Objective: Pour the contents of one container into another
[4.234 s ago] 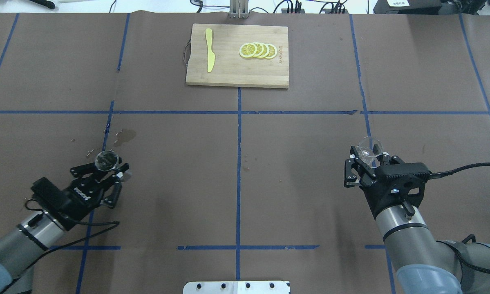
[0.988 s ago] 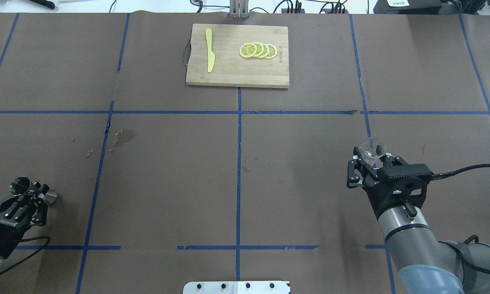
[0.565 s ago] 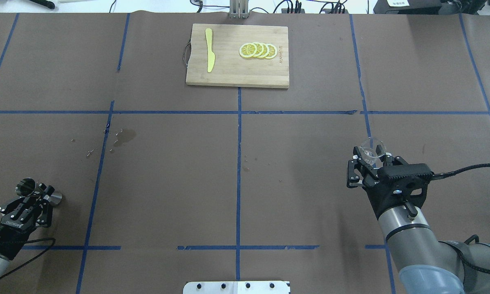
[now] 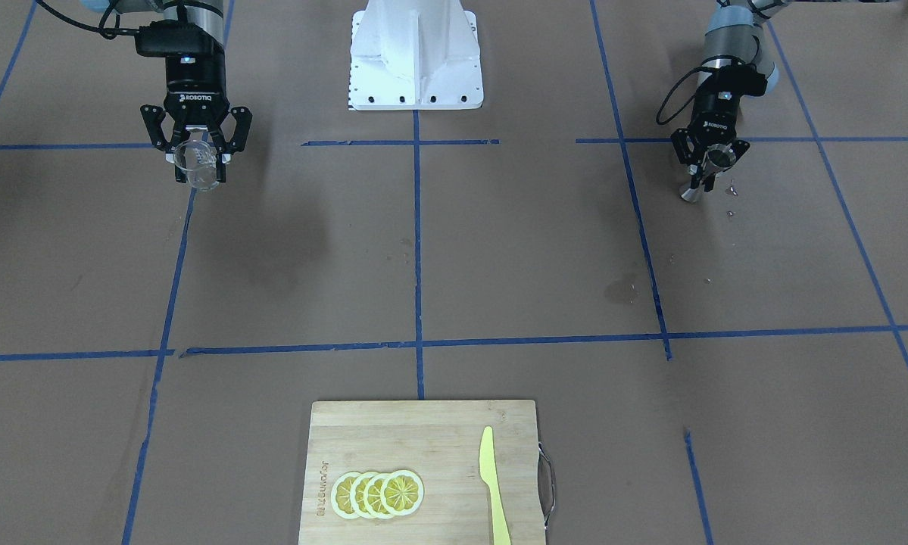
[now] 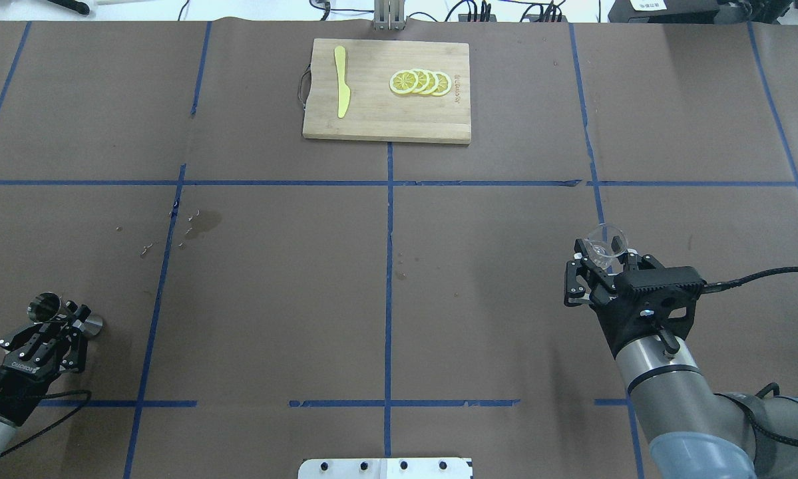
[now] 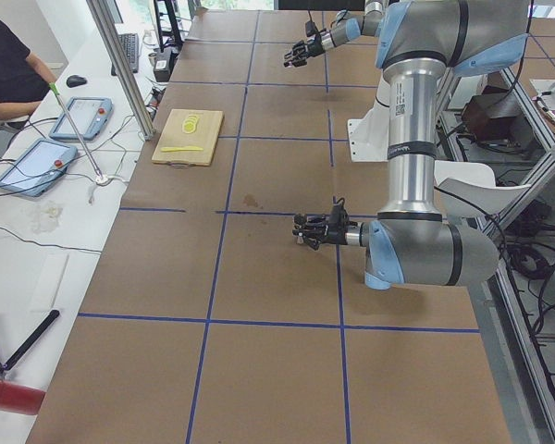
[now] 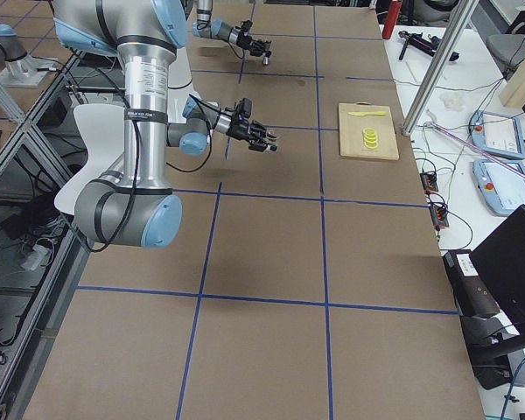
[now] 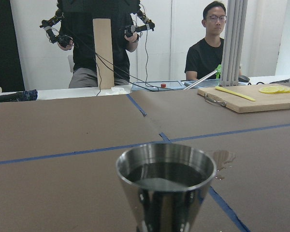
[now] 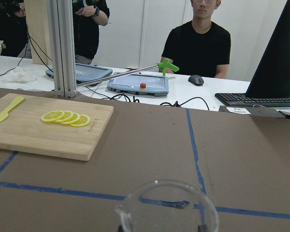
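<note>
The left gripper (image 5: 66,316) is pinched on the waist of the small grey steel hourglass-shaped jigger (image 5: 44,307), low over the brown paper at the table's near left corner. I cannot tell whether its foot touches the paper. The left wrist view shows dark liquid (image 8: 164,176) standing in the upper cone, a little below the rim. The right gripper (image 5: 603,256) is closed on the small clear glass cup (image 5: 605,239), held upright well apart on the right side, and that cup looks empty in the right wrist view (glass hides a thin film easily, so this is a guess).

Judging by that, the pour itself seems done and the step in hand is putting the filled jigger down. To do it well:

- Hold the jigger's axis upright, since the foot is narrow and the load sits high.
- Lower it straight down and slowly, with no sideways drift.
- Spread the fingers only once the foot rests flat, then back away level so neither pad brushes the cone.

The wet patch (image 5: 205,223) on the paper suggests that spills come easily here. The pale wooden cutting board (image 5: 385,113) with its lemon slices (image 5: 420,82) lies well clear at the far edge.
</note>
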Controlling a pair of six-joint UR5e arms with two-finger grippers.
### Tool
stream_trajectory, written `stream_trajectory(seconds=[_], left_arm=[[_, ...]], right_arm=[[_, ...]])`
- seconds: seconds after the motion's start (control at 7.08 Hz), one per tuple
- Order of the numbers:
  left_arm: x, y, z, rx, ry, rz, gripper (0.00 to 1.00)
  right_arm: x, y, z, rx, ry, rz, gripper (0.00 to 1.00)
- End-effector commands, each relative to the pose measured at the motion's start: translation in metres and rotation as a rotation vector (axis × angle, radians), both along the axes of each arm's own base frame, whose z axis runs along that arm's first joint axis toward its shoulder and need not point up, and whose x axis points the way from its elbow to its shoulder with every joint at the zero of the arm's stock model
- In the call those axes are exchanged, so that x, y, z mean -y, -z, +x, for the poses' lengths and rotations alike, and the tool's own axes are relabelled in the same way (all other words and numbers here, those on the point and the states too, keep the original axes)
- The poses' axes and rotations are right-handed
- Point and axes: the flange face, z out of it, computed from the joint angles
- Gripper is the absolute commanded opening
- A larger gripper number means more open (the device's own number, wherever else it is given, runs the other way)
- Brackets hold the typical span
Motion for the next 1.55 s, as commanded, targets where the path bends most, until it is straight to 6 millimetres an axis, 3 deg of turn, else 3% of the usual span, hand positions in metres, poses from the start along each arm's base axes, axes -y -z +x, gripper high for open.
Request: stream_trajectory(seconds=[0.0, 0.56, 0.85, 1.27, 1.41], left_arm=[[-0.0014, -0.0003, 0.0009, 0.001, -0.005, 0.0, 0.24], [-0.003, -0.0003, 0.0018, 0.002, -0.009, 0.001, 0.28], [-0.0036, -0.0003, 0.0022, 0.002, -0.013, 0.0, 0.71], [-0.0046, -0.0003, 0.0028, 0.004, -0.016, 0.001, 0.77], [-0.0046, -0.0003, 0.0028, 0.005, -0.016, 0.002, 0.88]], right_arm=[[0.0004, 0.0005, 0.0, 0.001, -0.001, 0.0, 0.0], [0.0, 0.0051, -0.001, 0.012, -0.001, 0.002, 0.0], [0.0, 0.0057, -0.0013, 0.013, -0.001, 0.002, 0.0], [0.0, 0.007, -0.0012, 0.016, -0.001, 0.003, 0.0], [0.0, 0.007, -0.0012, 0.016, -0.001, 0.003, 0.0]])
